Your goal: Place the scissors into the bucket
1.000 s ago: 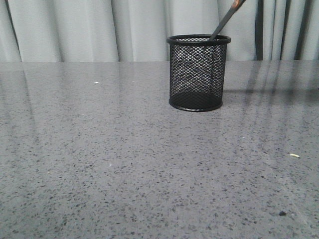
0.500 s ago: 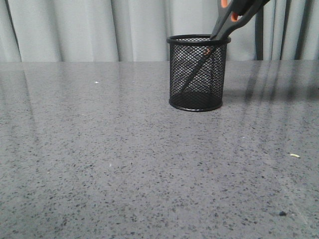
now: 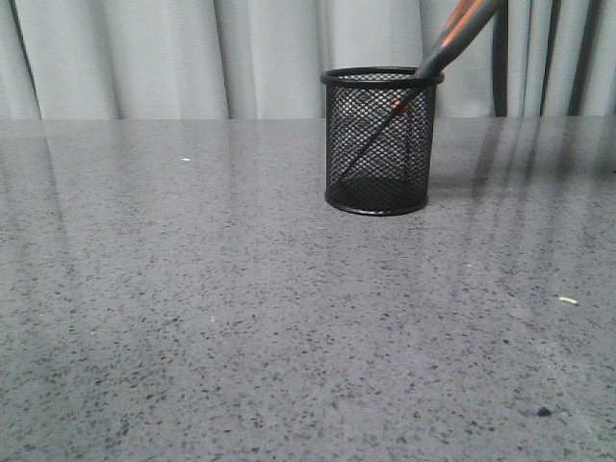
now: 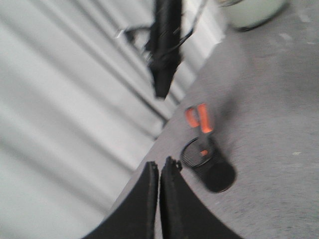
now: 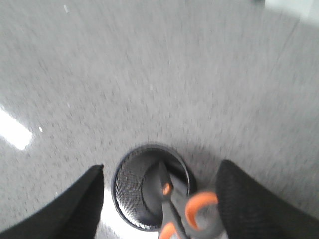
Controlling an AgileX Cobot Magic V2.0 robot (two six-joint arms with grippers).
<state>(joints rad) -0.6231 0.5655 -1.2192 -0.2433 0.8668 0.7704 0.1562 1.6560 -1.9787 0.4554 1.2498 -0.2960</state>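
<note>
The bucket (image 3: 380, 140), a black wire-mesh cup, stands upright on the grey table toward the back. The scissors (image 3: 452, 38) lean in it, blades down inside the mesh and the grey and orange handles sticking out over the right rim. In the right wrist view my right gripper (image 5: 162, 167) hangs open above the bucket (image 5: 124, 189), its fingers wide apart and clear of the scissors' handles (image 5: 197, 214). My left gripper (image 4: 159, 169) is shut and empty, held away from the bucket (image 4: 212, 169), with the scissors (image 4: 199, 119) poking up from it.
Grey speckled table (image 3: 241, 318) with pale curtains behind it. A small pale scrap (image 3: 569, 300) and a dark speck (image 3: 546, 412) lie at the front right. The right arm (image 4: 164, 45) shows dark above the bucket in the left wrist view.
The scissors came down: a second ago only the blades showed above the rim, now they reach the bucket's floor and the handles rest on the rim. The bucket stayed where it was.
</note>
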